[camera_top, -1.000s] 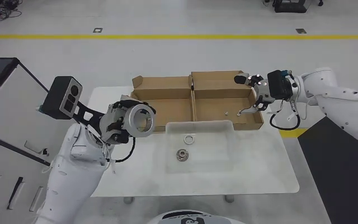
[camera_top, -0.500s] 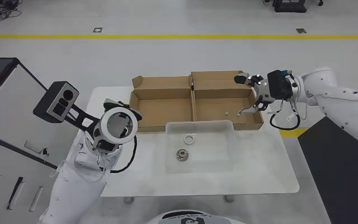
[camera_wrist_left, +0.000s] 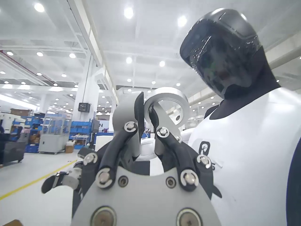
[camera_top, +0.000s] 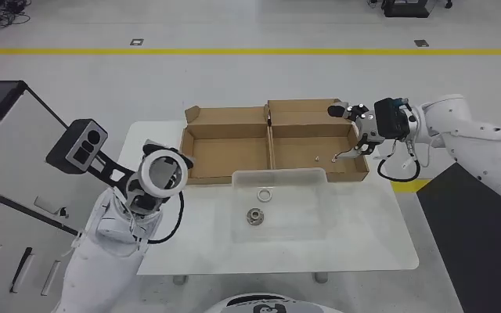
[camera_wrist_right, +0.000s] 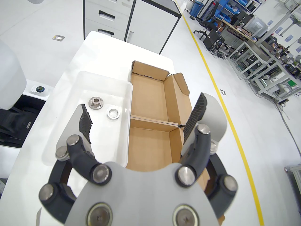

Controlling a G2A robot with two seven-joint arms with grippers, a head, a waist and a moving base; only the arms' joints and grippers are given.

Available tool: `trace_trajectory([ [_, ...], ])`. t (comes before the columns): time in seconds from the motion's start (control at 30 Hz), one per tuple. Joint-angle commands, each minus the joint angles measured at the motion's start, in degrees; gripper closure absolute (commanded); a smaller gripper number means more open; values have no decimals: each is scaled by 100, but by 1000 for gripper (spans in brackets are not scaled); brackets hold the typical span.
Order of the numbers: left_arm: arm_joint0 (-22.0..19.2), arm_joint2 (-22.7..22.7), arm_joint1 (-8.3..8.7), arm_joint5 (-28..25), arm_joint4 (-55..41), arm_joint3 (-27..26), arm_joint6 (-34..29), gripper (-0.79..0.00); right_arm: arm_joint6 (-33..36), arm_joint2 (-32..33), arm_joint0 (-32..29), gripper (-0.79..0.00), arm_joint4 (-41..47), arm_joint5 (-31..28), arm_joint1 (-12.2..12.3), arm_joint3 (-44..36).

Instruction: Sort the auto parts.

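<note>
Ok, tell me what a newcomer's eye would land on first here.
The big metal ring stands out, pinched in the left gripper at the table's left edge. Next comes the cardboard box with two compartments on the far side, the open right gripper at its right end. A clear tray holds a small ring and a flanged hub.

Overhead plus two wrist cameras.
Top view looks down on the table; right wrist view slants down nearer, sharing box and tray; left wrist view faces the ceiling, ring close.
</note>
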Motion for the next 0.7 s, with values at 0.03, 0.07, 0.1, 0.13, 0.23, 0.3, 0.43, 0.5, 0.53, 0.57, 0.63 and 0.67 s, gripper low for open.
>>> trace_trajectory([
  [0.03,-4,-140,24,0,324,176,-298,0,0,0,0,-785,0,0,0,0],
  [0.07,-2,-187,30,0,397,203,-358,0,0,0,0,-785,0,0,0,0],
  [0.1,0,-230,36,0,466,221,-417,0,0,0,0,-785,0,0,0,0],
  [0.13,1,-269,42,0,517,233,-459,0,0,0,0,-785,0,0,0,0],
  [0.23,7,-311,44,0,409,217,-366,0,0,0,0,-785,0,0,0,0],
  [0.3,-6,-311,42,0,274,176,-261,0,0,0,0,-785,0,0,0,0],
  [0.43,-56,-195,39,0,-300,19,-51,0,0,0,0,-785,0,0,0,0],
  [0.5,-74,-130,35,0,-674,-79,72,0,0,0,0,-785,0,0,0,0],
  [0.53,-93,-115,31,0,-855,-133,123,0,0,0,0,-785,0,0,0,0],
  [0.57,-108,-109,28,0,-988,-163,132,0,0,0,0,-785,0,0,0,0],
  [0.63,-135,-130,23,0,-1165,-201,84,0,0,0,0,-785,0,0,0,0],
  [0.67,-144,-154,21,0,-1206,-207,32,0,0,0,0,-785,0,0,0,0],
])
